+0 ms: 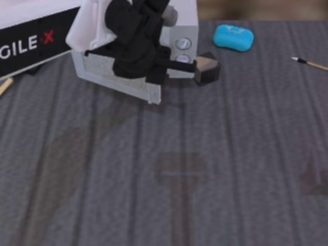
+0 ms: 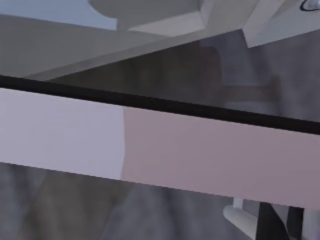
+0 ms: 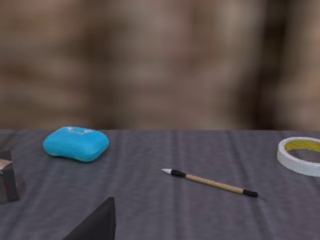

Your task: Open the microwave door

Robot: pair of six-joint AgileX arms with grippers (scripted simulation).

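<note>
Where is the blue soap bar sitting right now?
In the top view, the blue soap bar lies at the table's far edge, right of the microwave and just beyond the small dark cube.

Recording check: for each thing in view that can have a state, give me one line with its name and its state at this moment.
microwave: upright at the table's far edge, knobs facing forward.
microwave door: swung partly open, angled away from the body.
left gripper: over the door's front; fingers not discernible.
right gripper: out of the top view, parked.
blue soap: lying flat.
brush: lying flat.
tape roll: lying flat.
dark cube: resting beside the microwave.
</note>
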